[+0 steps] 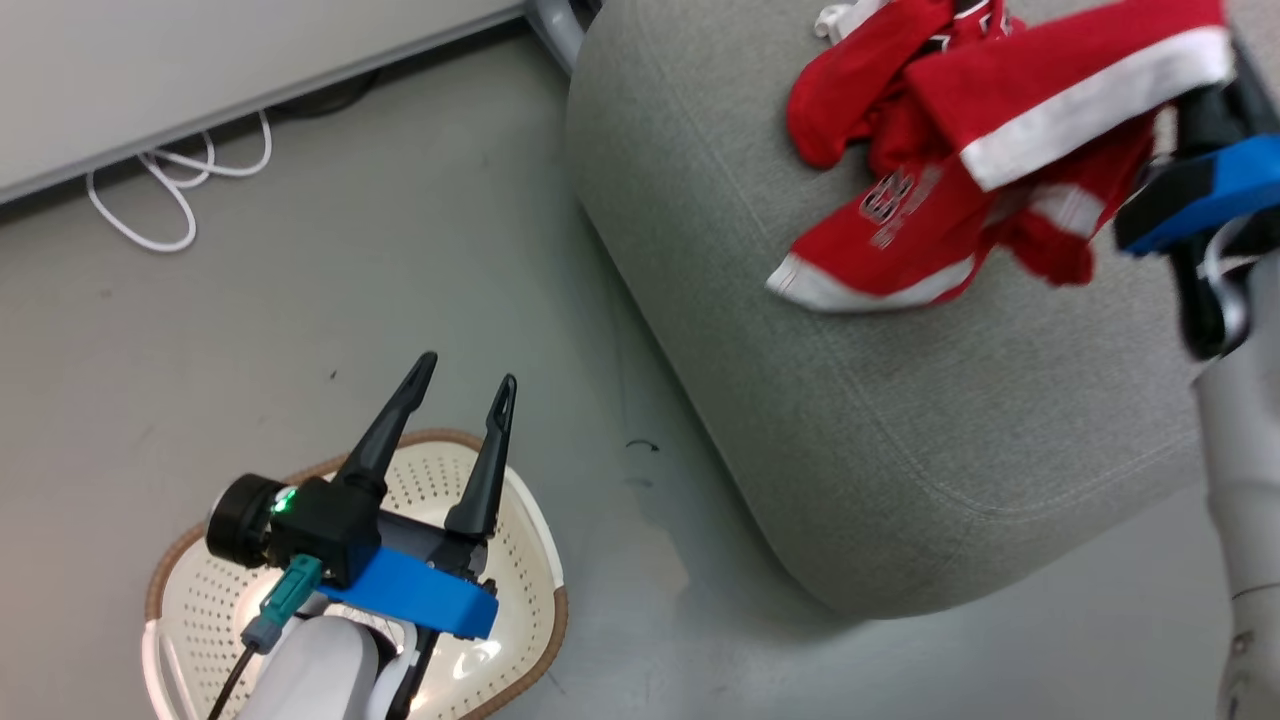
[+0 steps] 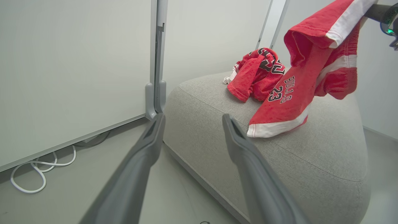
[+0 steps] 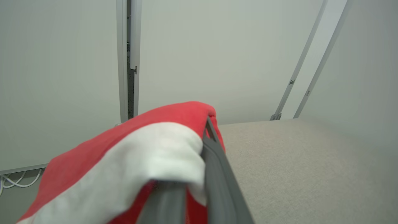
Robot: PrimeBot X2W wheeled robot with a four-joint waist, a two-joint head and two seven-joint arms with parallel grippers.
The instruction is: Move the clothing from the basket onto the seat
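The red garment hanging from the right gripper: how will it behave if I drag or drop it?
Likely floppy: the garment drapes in folds from the right gripper, hem slumped on the seat. Probably light: a pinch at the white band holds it. Dragging may bunch it on the textured fabric rather than slide.

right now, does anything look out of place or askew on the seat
Yes. One red garment is not laid down: it hangs from the shut right tool, only its lower hem touching the seat. The other garment lies crumpled beside it. A white cable sprawls on the floor by the wall.
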